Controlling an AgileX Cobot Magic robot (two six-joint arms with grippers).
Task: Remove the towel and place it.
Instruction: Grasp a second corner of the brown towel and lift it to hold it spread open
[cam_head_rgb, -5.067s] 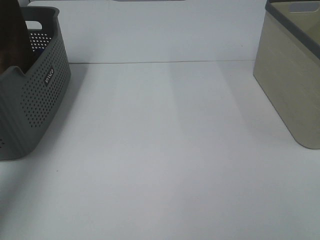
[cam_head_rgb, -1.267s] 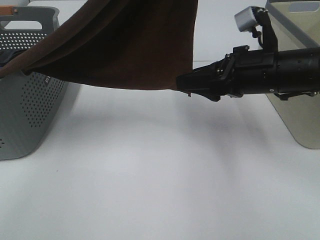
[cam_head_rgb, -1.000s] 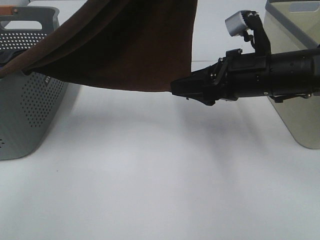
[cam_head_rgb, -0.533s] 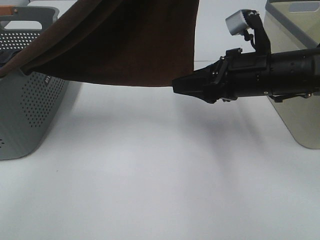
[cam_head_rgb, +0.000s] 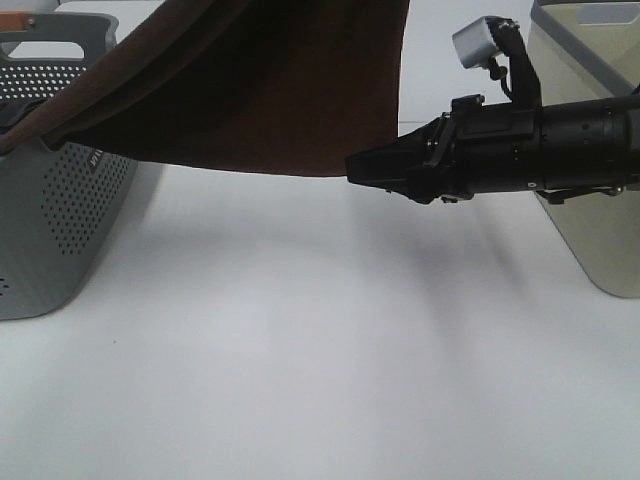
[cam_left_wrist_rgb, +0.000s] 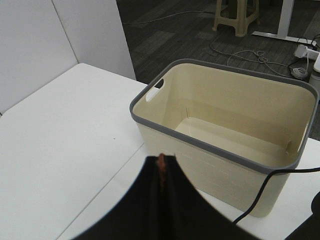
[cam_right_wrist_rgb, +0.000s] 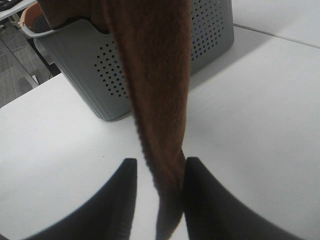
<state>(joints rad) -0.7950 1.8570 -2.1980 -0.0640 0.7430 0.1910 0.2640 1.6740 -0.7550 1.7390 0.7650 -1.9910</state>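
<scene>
Hanging from the clenched left gripper (cam_left_wrist_rgb: 161, 164), the towel (cam_head_rgb: 280, 90) trails over the rim of the grey basket (cam_head_rgb: 60, 230). The jaws of the right gripper (cam_right_wrist_rgb: 160, 164) stand apart around its hanging edge.

Count — one dark brown soft cloth towel (cam_head_rgb: 260, 90), one grey perforated plastic basket (cam_head_rgb: 70, 220), one beige grey-rimmed plastic bin (cam_left_wrist_rgb: 210, 170), one white bench (cam_head_rgb: 300, 350).

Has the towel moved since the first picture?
Yes. The towel, then down inside the grey basket, now stretches up and right from it toward the right gripper.
</scene>
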